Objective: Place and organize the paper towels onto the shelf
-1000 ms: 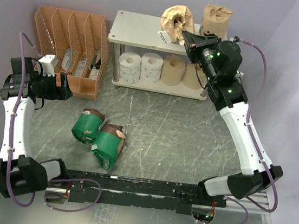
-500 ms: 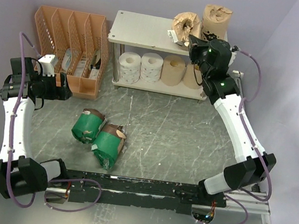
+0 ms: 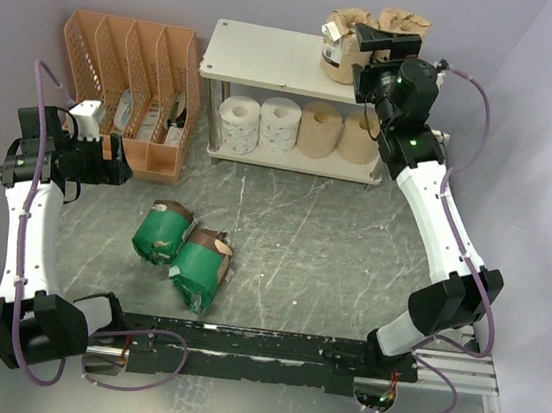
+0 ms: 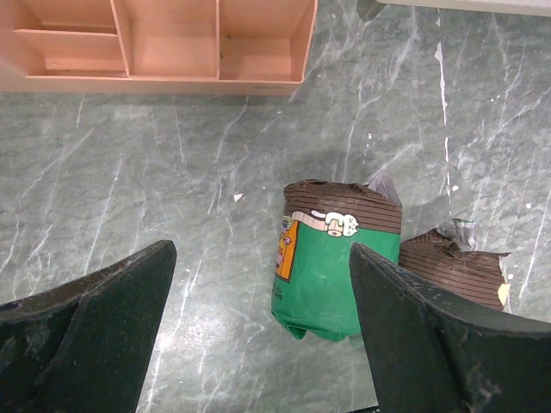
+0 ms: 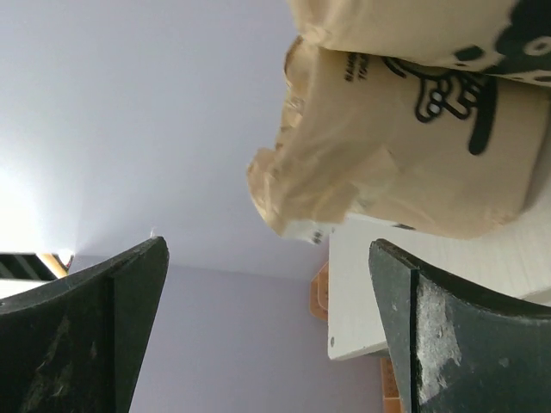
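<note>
The right gripper has swung further back, bringing the tan-wrapped roll onto the shelf's top board against the other wrapped roll; its fingers now gape wide, holding nothing. The left gripper, likewise spread and empty, hangs above two green-wrapped rolls lying on the table near the orange file organizer.

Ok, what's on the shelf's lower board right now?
Four bare rolls in a row under the shelf top: two white rolls at left, two tan rolls at right. The right arm covers part of the rightmost tan one; anything behind the row is hidden.
</note>
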### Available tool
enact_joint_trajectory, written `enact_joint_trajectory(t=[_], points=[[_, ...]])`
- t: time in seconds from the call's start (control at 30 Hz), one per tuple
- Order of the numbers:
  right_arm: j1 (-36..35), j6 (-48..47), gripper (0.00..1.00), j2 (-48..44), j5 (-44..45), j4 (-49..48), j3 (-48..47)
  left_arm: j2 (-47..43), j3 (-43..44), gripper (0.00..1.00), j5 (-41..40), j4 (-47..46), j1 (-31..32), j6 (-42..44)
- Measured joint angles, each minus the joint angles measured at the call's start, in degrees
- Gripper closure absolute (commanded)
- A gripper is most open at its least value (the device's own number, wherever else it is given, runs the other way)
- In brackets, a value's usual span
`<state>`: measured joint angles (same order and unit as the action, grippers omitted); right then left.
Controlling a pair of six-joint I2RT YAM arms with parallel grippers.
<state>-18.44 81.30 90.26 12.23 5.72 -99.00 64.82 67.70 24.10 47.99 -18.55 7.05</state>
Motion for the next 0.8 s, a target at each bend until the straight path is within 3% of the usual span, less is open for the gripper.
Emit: enact_joint_trajectory(t=[0.17,0.33,0.4,0.57,0.8], points=[[-4.2,-10.7,0.0,-2.6,-1.2,-3.4,2.4,0.0,0.0,0.07,-0.2,0.0,0.0,0.0],[-24.9,-30.3,0.0,-11.2,0.2,-3.8,12.7,0.0,0.0,0.06,-0.5,0.0,0.0,0.0],[-29.6,-37.3,0.0,-12.1,-1.8,-2.4,14.6,0.0,0.0,0.07,-0.6,0.0,0.0,-0.2],[-35.0,-49.9,0.0,-7.1,-1.0,4.0,20.3,0.0,0.0,0.07,-1.7,-0.2,0.0,-1.0],[-53.9,-61.3,0.0,2.1,3.1,8.0,34.7,-1.9,-0.1,0.07,-7.4,-1.8,-0.3,-2.9]])
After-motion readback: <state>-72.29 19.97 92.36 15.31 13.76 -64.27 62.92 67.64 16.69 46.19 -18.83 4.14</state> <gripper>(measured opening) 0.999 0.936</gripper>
